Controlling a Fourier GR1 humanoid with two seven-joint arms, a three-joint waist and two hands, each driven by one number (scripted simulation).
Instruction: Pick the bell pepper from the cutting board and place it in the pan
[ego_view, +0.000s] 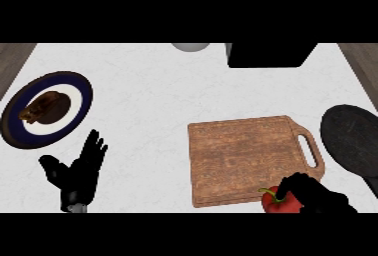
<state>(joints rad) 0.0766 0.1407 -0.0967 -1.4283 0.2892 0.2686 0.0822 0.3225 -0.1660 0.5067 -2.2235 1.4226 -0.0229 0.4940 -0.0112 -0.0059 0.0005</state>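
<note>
Nearest, lower right: right hand (319, 196) curled over the red bell pepper (280, 201), fingers (294, 183) wrapped round its right side and top. The grip looks closed on it. Pepper sits at the near right corner of the cutting board (244, 157), overhanging the near edge; whether lifted or touching, cannot tell. Green stem (270, 194) points left and slightly away, but the pepper is roughly upright, stem end on top. Hand comes in from the right, probably to keep the stem clear and shorten the carry.

Lower left: left hand (77, 172) resting open, fingers up, holding nothing.

Further right: dark pan (353, 140), just beside the board's handle; likely the short swing target.

Far left on the surface (148, 100): blue-rimmed plate (21, 131) carrying brown food (46, 107).
</note>
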